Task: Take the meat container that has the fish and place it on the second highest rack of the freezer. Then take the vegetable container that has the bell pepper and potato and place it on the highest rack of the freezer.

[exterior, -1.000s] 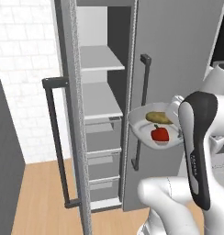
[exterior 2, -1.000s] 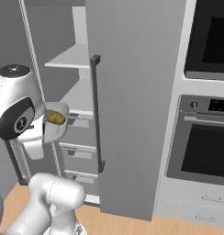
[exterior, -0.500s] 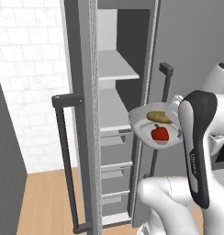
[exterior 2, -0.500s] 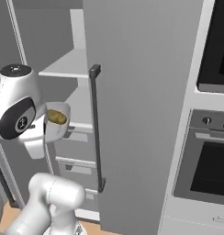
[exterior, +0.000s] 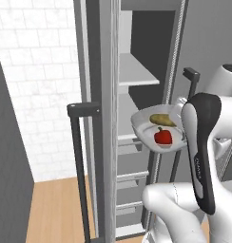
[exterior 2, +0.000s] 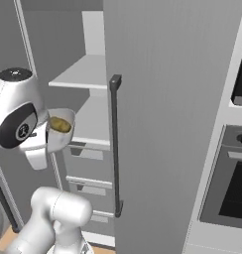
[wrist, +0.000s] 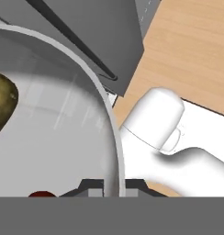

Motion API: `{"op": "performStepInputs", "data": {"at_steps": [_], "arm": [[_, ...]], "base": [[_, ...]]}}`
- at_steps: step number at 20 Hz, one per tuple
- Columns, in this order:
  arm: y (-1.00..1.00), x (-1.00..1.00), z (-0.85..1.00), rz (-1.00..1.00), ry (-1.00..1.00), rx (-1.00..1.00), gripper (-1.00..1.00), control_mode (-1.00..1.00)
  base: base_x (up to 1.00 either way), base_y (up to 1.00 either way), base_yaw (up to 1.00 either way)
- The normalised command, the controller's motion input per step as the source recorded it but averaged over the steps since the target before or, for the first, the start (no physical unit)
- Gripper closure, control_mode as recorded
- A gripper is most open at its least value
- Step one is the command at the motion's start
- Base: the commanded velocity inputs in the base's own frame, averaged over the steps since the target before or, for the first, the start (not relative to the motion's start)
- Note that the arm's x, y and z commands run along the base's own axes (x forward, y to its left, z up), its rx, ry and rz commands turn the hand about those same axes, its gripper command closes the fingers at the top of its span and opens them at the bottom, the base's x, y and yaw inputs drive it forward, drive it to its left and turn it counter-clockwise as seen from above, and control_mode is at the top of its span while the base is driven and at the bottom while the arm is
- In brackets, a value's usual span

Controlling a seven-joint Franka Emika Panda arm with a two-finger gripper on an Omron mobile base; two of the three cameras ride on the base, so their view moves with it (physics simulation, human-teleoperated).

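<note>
Open freezer (exterior: pixel 137 71), vegetable container (exterior: pixel 149 124) in tool (wrist: pixel 114 186)

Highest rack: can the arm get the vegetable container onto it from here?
Probably yes. The freezer stands open, the highest rack lies bare above the vegetable container, and nothing visible stands between; it must lift first.

A white brick wall (exterior: pixel 39 90) is standing at the left, meeting a wooden floor (exterior: pixel 53 209) that is running light brown along the bottom, and a dark grey panel (exterior: pixel 8 166) is closing off the near left edge. At the right, a black wall oven (exterior 2: pixel 232 183) with a round knob is sitting in pale cabinetry (exterior 2: pixel 212 243), with another dark glass panel (exterior 2: pixel 240 74) showing above it. Soft, even light is falling over everything, casting hardly any shadow.
</note>
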Motion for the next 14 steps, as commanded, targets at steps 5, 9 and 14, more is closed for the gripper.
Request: {"op": "performStepInputs", "data": {"at_steps": [5,9,14], "arm": [[0.11,-0.02,0.42,-0.01,-0.19,0.00,1.00,-1.00],[0.00,0.43,0.46,-0.18,-0.08,0.00,1.00,-1.00],[0.00,1.00,0.24,-0.14,0.00,0.02,1.00,-1.00]], "base": [[0.00,0.00,0.00],[0.00,0.00,0.00],[0.00,0.00,0.00]]}}
